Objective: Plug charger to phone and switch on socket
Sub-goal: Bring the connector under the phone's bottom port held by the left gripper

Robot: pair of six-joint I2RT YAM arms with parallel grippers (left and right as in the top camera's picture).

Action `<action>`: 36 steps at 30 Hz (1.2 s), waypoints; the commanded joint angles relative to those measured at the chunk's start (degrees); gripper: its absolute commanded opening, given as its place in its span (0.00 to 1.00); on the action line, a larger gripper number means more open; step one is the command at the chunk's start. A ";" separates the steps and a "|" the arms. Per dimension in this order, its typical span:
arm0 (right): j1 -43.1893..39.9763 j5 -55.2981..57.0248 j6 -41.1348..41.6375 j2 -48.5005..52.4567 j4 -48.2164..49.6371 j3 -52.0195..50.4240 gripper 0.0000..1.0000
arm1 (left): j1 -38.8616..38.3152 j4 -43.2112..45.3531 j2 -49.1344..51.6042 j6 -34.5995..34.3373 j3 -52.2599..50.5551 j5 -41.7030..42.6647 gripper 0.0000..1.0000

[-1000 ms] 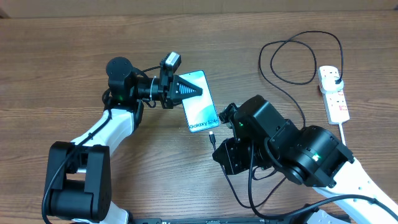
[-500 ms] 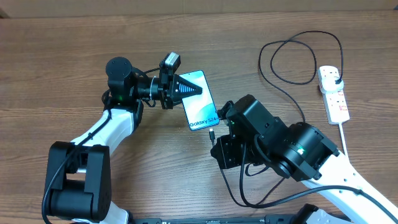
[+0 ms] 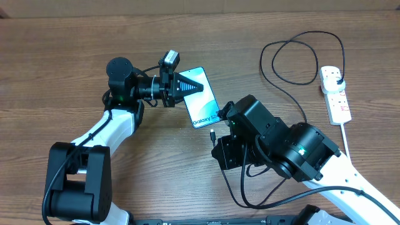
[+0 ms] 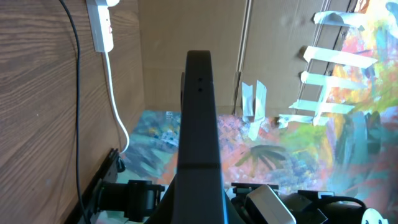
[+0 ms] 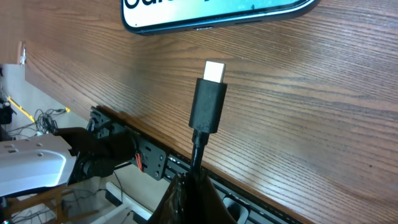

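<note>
The phone (image 3: 203,103) shows its lit "Galaxy S24" screen in the overhead view. My left gripper (image 3: 197,88) is shut on its far end, one finger lying over the screen. In the left wrist view the phone (image 4: 199,118) appears edge-on as a dark bar. My right gripper (image 5: 193,194) is shut on the charger cable just behind its black connector (image 5: 209,104). The metal tip (image 5: 214,70) points at the phone's bottom edge (image 5: 217,17), a short gap away. The charger cable (image 3: 294,75) loops back to its plug (image 3: 337,79) in the socket (image 3: 336,99).
The white socket strip lies at the table's right edge, its thick white cord (image 3: 345,134) running toward the front. The right arm's bulky body (image 3: 281,147) covers the table right of the phone. Bare wood lies left of and behind the left arm (image 3: 119,119).
The phone has shifted slightly toward the back of the table. The right arm has moved a little left, and the connector tip is still a short gap from the phone's bottom edge.
</note>
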 commanded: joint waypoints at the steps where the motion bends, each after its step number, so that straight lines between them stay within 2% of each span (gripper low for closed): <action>1: 0.33 -1.53 -2.69 -0.15 0.48 -0.22 0.04 | 0.09 0.26 -0.07 2.75 1.40 -0.70 0.04; 8: 0.33 -2.29 -6.40 -0.15 1.05 -0.22 0.04 | 0.04 0.26 -0.07 2.84 1.40 -0.59 0.04; 19: 0.33 0.33 -6.34 -0.11 1.64 -0.22 0.04 | 0.04 0.26 -0.07 2.78 1.40 2.84 0.04; 36: 0.35 1.14 -6.38 -0.09 0.83 -0.22 0.04 | 0.04 0.22 -0.07 0.76 1.40 2.23 0.04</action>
